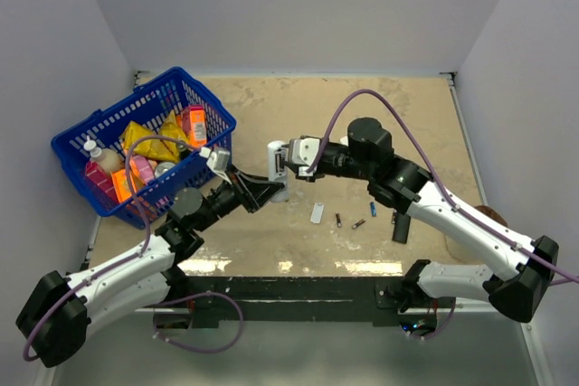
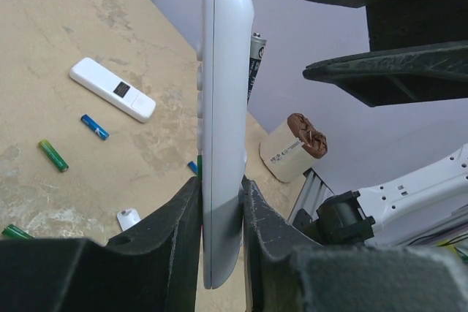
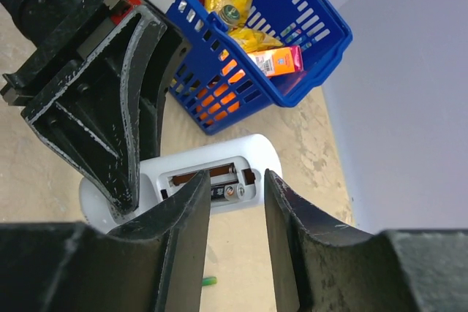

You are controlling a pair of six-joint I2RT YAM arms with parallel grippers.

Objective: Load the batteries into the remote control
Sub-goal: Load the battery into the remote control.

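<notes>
Between the fingers of the left gripper (image 2: pixel 221 188): the remote control (image 2: pixel 223 71) stands on end, pinched by its lower part across front and back. The jaws are closed firmly on it, and most of its length rises free above the pads.
Just ahead of the right gripper (image 3: pixel 235 180): the open battery bay (image 3: pixel 212 180) in the remote's back, cover off, facing that gripper.
Right gripper's state: its fingers are parted to a middling gap with nothing between them. They sit close to the bay, but I cannot tell whether they touch the casing.
Inside the bay: one dark, silvery battery (image 3: pixel 228 193). In the left wrist view an end stands proud of the remote's back, so it is probably tilted rather than seated.
Below both grippers, on the table (image 1: pixel 407 124): the loose batteries (image 2: pixel 95 126), blue and green, lying flat and apart. Another white remote (image 2: pixel 113 89) and a small white cover piece (image 2: pixel 128 217) lie near them.
Beyond the left gripper's outer side: a blue basket (image 1: pixel 145 137) of packets.
Handling, remote: it looks like a light, stiff, smooth plastic shell. Held this low, a push near its top would likely lever it in the pads, so any pressing should be gentle and square to the back.
Handling, batteries: they are small, hard and round, so they are apt to roll or squirt out of a grip. Take one across mid-barrel, leaving both ends free to enter the bay.
</notes>
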